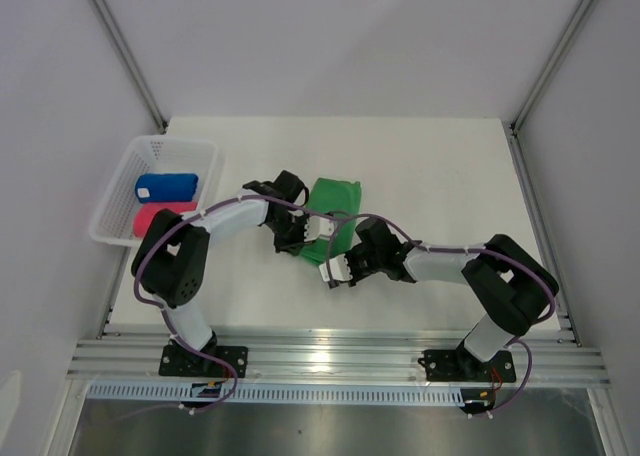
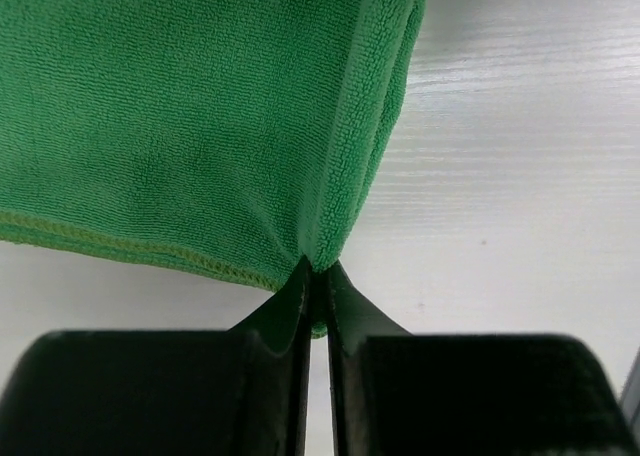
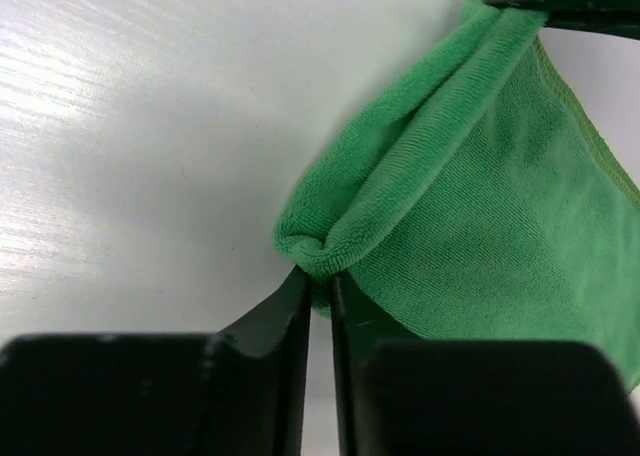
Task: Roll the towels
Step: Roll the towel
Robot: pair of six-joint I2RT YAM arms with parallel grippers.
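- Three towels show in your overhead view: two lie rolled inside the basket, and one is out on the table.
- Basket: white mesh, set at the table's left edge, well apart from both grippers.
- Blue towel: a tight roll lying across the far half of the basket.
- Pink towel: a second roll in the near half of the basket, just beside the blue one. Your left arm's elbow hides its near end.
- Green towel: the only towel outside the basket, near the middle of the table and between the two grippers. Its far part lies folded and flat, and its near edge is gathered up.
- Left gripper: the fingers are clenched on a corner of the green towel, where the stitched hem meets a folded edge. You see the cloth fan away from the tips, with bare table to its right.
- Right gripper: the fingers are pinched tight on a bunched fold at the towel's other near corner. In your right wrist view a thick, doubled ridge of cloth runs from these tips up to the left gripper at the top right edge.
- Whether that ridge is a started roll or only a fold, you cannot tell.
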